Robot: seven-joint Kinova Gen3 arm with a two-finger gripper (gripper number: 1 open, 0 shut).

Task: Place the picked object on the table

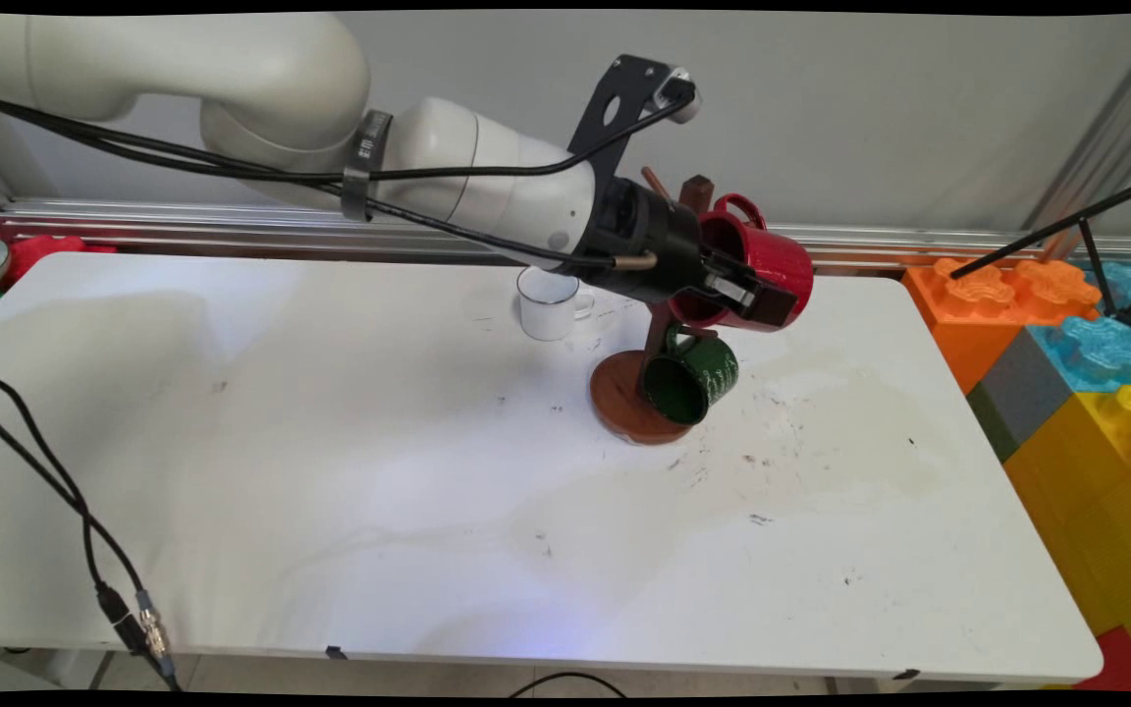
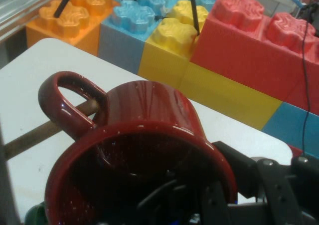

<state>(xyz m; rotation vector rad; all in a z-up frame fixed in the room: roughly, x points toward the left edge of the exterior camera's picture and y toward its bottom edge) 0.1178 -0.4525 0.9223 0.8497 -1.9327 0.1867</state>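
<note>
The claw (image 1: 742, 290) is clamped on the wall of a red mug (image 1: 757, 263), one finger inside the mouth and the other against the outer side, so the mug lies tipped on its side above the far right part of the white desk (image 1: 330, 471). In the hand view the red mug (image 2: 144, 155) fills the lower frame with its dark interior facing the camera and its handle (image 2: 62, 108) up and to the left. A wooden peg (image 2: 45, 132) of the mug tree passes through or just behind that handle; which of the two cannot be told. The brown mug tree (image 1: 629, 398) stands on a round base directly beneath the claw, its post mostly hidden by the hand. A green mug (image 1: 691, 383) hangs from a lower peg, mouth turned toward the near left, just above the base. A white mug (image 1: 549, 304) stands upright on the desk just beyond and left of the tree, apart from it. Large toy building blocks (image 1: 1066, 334) in orange, blue, grey, yellow and red are stacked beside the desk's right end.
</note>
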